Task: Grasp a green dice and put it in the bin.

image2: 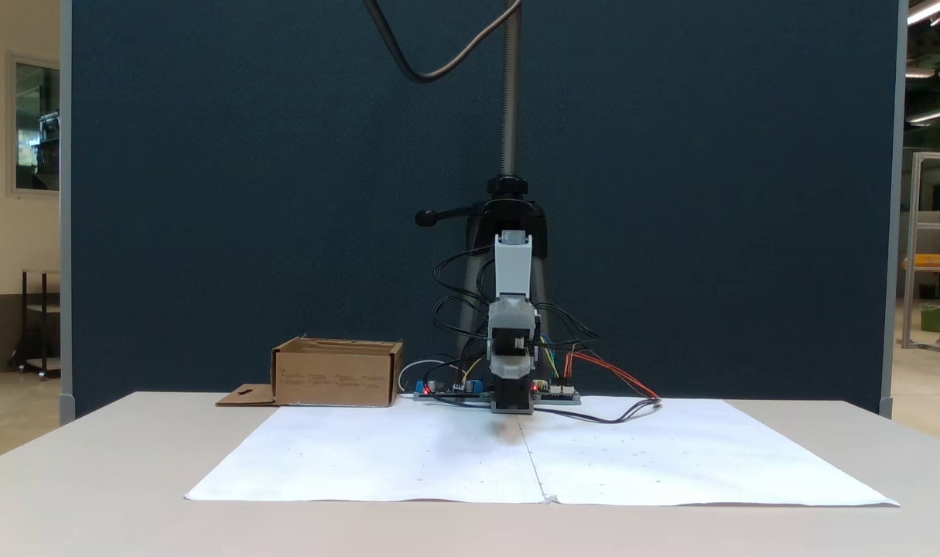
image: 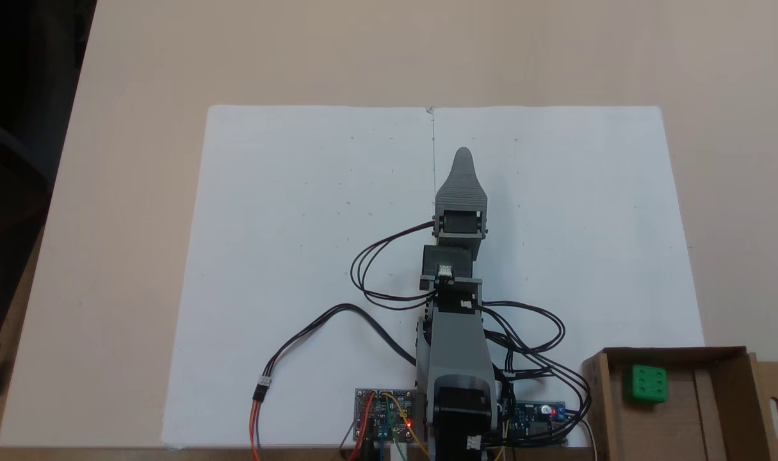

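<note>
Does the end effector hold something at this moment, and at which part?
Nothing is held. The green dice lies inside the bin, far from the end effector, which points over the white paper.

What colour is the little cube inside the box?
Bright green dice, seen best in the fixed view from above.

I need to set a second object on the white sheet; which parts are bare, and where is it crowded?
In a fixed view, the white sheet is bare left of the gripper and right of it up to the far edge. It is crowded near the arm base: looping cables, circuit boards, and the bin holding the green dice.
</note>
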